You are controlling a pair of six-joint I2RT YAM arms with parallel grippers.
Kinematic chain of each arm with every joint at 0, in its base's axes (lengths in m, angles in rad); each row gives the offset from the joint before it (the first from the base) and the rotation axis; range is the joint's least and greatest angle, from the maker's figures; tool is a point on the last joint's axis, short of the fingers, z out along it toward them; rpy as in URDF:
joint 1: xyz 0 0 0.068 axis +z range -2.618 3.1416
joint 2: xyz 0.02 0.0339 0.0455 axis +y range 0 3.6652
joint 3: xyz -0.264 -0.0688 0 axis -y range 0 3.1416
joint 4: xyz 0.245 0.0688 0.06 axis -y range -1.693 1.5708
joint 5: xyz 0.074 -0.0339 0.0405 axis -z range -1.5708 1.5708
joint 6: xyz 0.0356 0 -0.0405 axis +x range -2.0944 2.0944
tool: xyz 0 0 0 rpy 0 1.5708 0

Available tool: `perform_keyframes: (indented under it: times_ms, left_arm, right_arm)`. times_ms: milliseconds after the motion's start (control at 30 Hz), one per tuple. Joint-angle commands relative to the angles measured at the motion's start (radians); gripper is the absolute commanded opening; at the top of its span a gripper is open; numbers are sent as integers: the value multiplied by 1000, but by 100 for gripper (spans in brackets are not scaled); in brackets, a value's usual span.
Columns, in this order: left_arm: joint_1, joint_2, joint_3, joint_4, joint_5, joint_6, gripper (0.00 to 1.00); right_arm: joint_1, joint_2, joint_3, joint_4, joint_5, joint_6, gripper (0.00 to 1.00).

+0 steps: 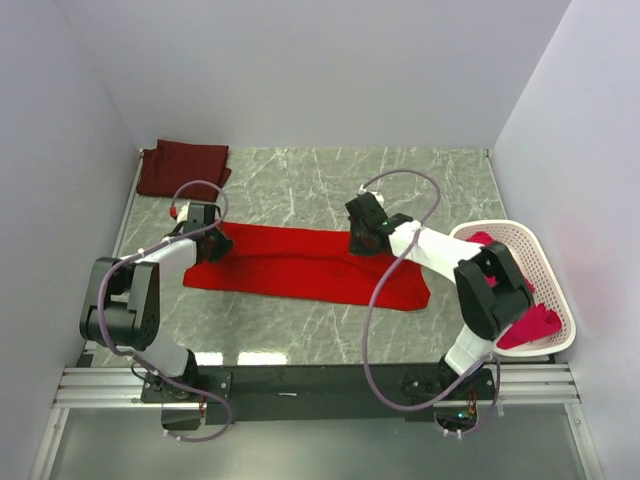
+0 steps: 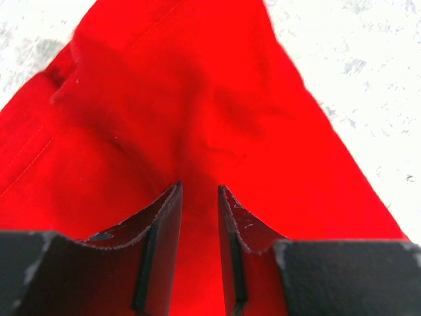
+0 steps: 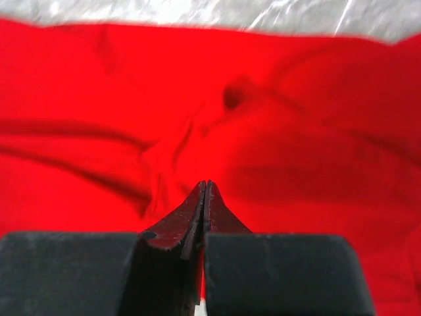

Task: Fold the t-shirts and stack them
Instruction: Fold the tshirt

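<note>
Left pincer (image 2: pixel 198 187), a little open, and right pincer (image 3: pixel 206 184), shut, are both at the red t-shirt (image 1: pixel 300 262); the basket (image 1: pixel 548 265) holds pinkish-red shirts (image 1: pixel 538 325)

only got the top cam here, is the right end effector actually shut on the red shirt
Observer: Looks so. In the right wrist view the right end effector is fully shut, and the red t-shirt puckers in toward its tips.
Operator: ok and the left one
Observer: In the left wrist view the left end effector has its jaws a little apart, with red cloth showing in the gap. I cannot tell whether it is clamped.
</note>
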Motion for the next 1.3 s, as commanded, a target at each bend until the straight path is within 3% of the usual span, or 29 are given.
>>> perform_keyframes:
  times_ms: [0, 267, 333, 367, 467, 667, 800, 967, 1267]
  left_arm:
    - [1, -48, -27, 35, 7, -25, 34]
    - [14, -95, -90, 85, 24, -46, 34]
    - [17, -114, -108, 128, 53, -46, 34]
    - [18, -120, -111, 130, 56, -46, 34]
    - [21, -132, -105, 160, 59, -52, 35]
    - [24, -120, -51, 225, 96, -91, 35]
    - [24, -66, 13, 219, 47, -109, 35]
    - [54, 41, 73, 153, -28, -115, 34]
    - [89, 29, 41, 27, -142, -151, 34]
  right_arm:
    - [31, -96, -38, 7, -12, 32, 0]
    - [42, -190, -52, -31, 87, 39, 3]
    - [13, -173, -2, -48, 98, 33, 16]
    - [0, -161, 18, -49, 92, 22, 32]
    - [-30, -84, 95, -52, 86, 6, 48]
    - [-50, 75, 213, -72, 66, 11, 53]
    - [-50, 128, 248, -77, 92, 11, 53]
    - [-50, 181, 267, -36, 118, -46, 53]
    - [-52, 165, 215, -71, 123, -32, 50]
